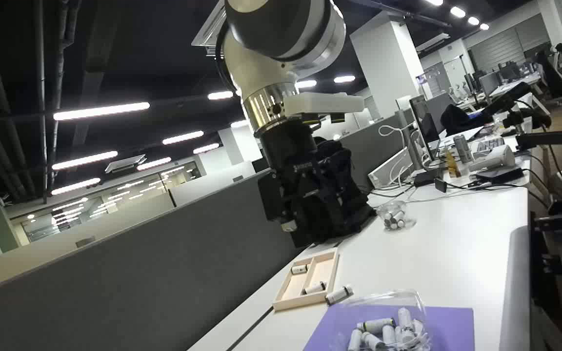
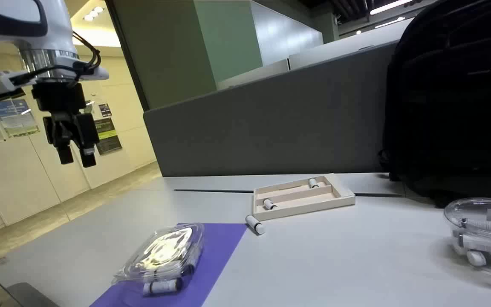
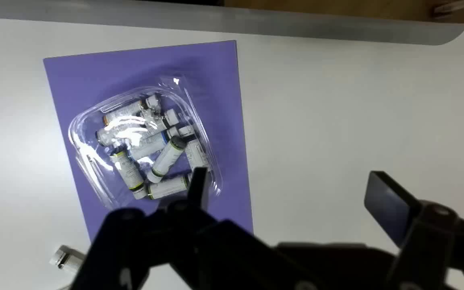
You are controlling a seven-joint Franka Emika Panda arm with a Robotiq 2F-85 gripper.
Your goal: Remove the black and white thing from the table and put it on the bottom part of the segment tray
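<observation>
Expect the vial (image 2: 255, 224) to be light and stiff, a small load that should hardly give under your squeeze. Its round, smooth-looking side will probably roll or slip if you close off-centre, and should the shell be glass, which you cannot tell from here, too hard a grip might crack it. Best take it across the middle of its white body, coming straight down and turned so you don't knock the segment tray (image 2: 305, 209).

It looks like a slim cylinder, mostly white, with a white cap and a black band just below; any print on it is too small to read. You'll find it on its side on the table (image 2: 335, 256), outside the segment tray and just beside one corner, base end toward it and cap pointing away; whether they touch, you cannot tell.

Your pincer (image 2: 77, 157) hangs above table height, well apart from the segment tray, its jaws spread with nothing between them.
</observation>
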